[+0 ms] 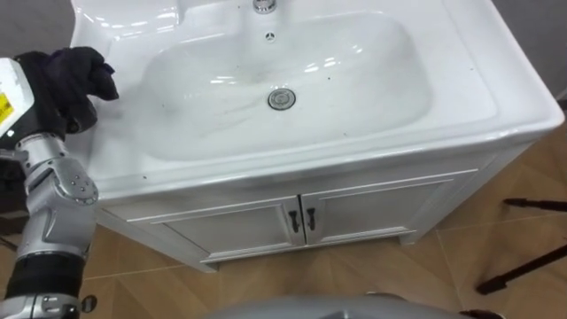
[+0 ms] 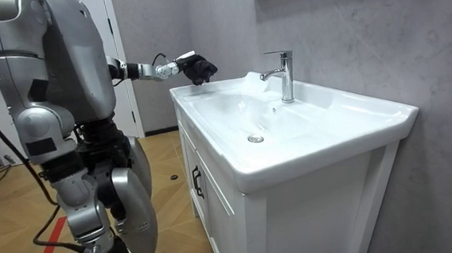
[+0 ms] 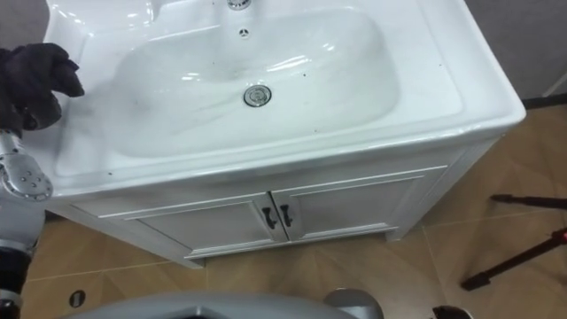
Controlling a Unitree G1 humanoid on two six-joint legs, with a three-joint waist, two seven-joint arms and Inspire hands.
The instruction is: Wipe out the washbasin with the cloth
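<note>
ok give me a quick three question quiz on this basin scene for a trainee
1. True or false: the dark cloth lies on the drain.
2. Which hand holds the cloth? a) left b) right c) neither
3. Fill in: the cabinet doors under the basin are ____.
Key: 1 false; 2 a, the left hand, at the basin's left rim; 3 closed.

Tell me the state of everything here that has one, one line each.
tap: off, no water running
basin: empty, faintly streaked
cabinet doors: both closed
cloth: bunched, held in left hand
left hand: closed round the cloth, over the basin's left edge
</note>
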